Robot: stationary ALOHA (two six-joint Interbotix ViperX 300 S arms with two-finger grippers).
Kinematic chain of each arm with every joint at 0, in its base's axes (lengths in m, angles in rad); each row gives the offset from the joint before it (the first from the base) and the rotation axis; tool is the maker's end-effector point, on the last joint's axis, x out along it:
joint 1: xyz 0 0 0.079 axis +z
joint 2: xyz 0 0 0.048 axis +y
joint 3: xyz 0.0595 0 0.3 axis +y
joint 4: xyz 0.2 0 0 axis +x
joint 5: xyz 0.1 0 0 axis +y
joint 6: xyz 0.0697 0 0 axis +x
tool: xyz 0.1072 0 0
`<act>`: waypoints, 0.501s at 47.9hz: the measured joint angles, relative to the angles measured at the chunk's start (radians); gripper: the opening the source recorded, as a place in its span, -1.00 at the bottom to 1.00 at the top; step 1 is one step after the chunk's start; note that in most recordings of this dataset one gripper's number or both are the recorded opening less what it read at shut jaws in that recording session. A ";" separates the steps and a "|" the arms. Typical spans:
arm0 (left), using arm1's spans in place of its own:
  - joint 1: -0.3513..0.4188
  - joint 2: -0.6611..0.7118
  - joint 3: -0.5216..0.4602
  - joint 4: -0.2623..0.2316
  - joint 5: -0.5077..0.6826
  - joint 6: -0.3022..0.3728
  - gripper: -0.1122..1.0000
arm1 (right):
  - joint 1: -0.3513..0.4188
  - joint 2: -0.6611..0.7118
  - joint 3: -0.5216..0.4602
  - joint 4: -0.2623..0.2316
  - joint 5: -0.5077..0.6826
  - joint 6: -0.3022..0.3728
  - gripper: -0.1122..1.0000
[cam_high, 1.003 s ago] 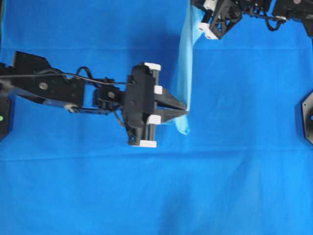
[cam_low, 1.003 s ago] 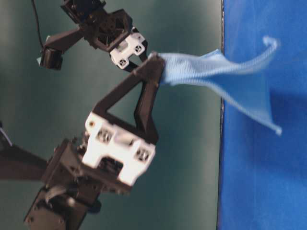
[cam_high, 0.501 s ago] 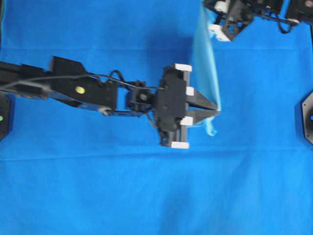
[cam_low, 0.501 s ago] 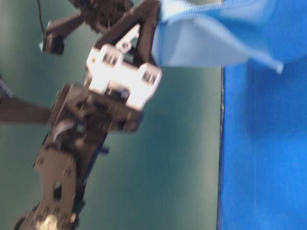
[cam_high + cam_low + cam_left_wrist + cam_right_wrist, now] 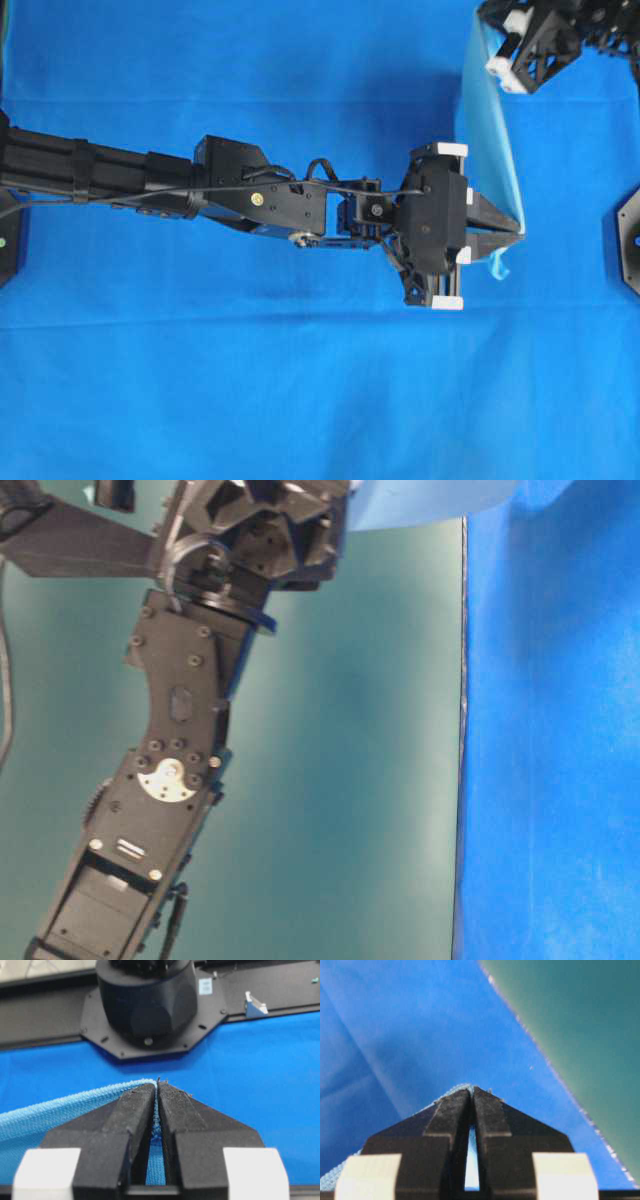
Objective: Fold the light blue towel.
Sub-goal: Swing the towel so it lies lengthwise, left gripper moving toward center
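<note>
Both clamped on the towel [image 5: 490, 140]: left gripper [image 5: 512, 232] pinching one corner, right gripper [image 5: 492, 42] the other, toward twelve o'clock. Stretched in the air between them, long axis twelve-to-six, above the table cover [image 5: 300, 380].

soft cloth, hard plastic

i see the light blue towel [image 5: 60, 1110] as finely knitted, fuzzy microfibre; the left gripper [image 5: 157, 1091] has matt black, grainy plastic fingers with white blocks; the table covering [image 5: 300, 400] looks like smooth matt fabric.
</note>
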 measured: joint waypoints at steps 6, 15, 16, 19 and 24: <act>0.002 0.000 0.064 -0.002 -0.020 -0.021 -0.74 | 0.000 0.091 -0.032 0.002 -0.034 -0.002 -0.76; 0.002 -0.052 0.233 -0.012 -0.133 -0.094 -0.74 | 0.009 0.259 -0.115 -0.002 -0.110 -0.002 -0.76; 0.002 -0.060 0.250 -0.011 -0.146 -0.100 -0.74 | 0.012 0.275 -0.126 -0.002 -0.118 -0.002 -0.76; 0.002 -0.087 0.313 -0.012 -0.192 -0.124 -0.74 | 0.025 0.327 -0.163 -0.003 -0.140 -0.003 -0.76; 0.002 -0.127 0.422 -0.015 -0.264 -0.163 -0.74 | 0.052 0.403 -0.233 -0.006 -0.156 -0.018 -0.76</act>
